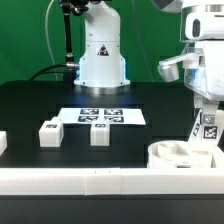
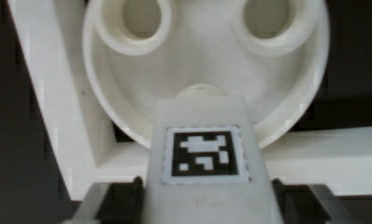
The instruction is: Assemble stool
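White Panda arm comes down from the top of the exterior view at its right side. Its wrist points straight down over the table's near edge. The arm base stands at the far edge, about midway along it.

The gripper is vertical, with its jaws closing on a leg. The leg extends below them, its tag facing the exterior camera. In the wrist view the gripper shows one dark finger on each side of the leg. Both fingers are closing on its flanks, and the square tag lies between them.

The seat lies flat in the table's near corner at the exterior view's right. It rests against the border rail that runs along the near edge. Its hollow side faces up: the wrist view shows the seat as a shallow rimmed dish with two oval recesses. The border rail passes just beside its rim. The lower end of the leg lies within the rim's outline, over the dish floor and short of the two recesses. Whether it touches the floor cannot be told.

The first loose leg and the second loose leg stand apart on the table. They lie between the marker board at the table's centre and the near edge.
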Robot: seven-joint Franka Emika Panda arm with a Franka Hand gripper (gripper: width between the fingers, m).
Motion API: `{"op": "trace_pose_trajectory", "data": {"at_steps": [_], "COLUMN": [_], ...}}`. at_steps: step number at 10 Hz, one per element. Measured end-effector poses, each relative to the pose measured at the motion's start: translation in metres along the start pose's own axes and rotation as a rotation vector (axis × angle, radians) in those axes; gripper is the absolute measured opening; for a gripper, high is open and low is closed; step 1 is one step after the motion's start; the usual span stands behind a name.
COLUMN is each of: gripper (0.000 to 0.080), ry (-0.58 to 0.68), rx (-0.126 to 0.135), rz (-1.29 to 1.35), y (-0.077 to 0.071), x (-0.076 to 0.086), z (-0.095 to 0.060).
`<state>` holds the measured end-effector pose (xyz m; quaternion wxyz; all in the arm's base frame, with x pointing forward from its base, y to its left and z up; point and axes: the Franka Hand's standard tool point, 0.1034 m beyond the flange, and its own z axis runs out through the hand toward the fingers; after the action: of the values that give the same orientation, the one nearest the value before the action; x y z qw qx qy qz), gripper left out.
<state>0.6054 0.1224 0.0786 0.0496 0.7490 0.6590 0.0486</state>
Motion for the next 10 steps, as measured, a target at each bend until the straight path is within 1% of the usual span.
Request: {"op": "trace_pose_trajectory", "data": {"at_steps": [4,8,9,10], "gripper": [0.0337,0.0338,0.0338,0.0338], "ry": [0.000,0.001,0.001,0.001], "rx": [0.000,0.001,0.002,-0.002], "rz": [0.041,0.290,0.389,0.452], "y": [0.0003,0.0002,0.0000,0.0007], "x": [-0.0010,-0.0010,-0.0013,-0.0045], "z": [0.0000,0.0001,0.0004,0.0009]}}
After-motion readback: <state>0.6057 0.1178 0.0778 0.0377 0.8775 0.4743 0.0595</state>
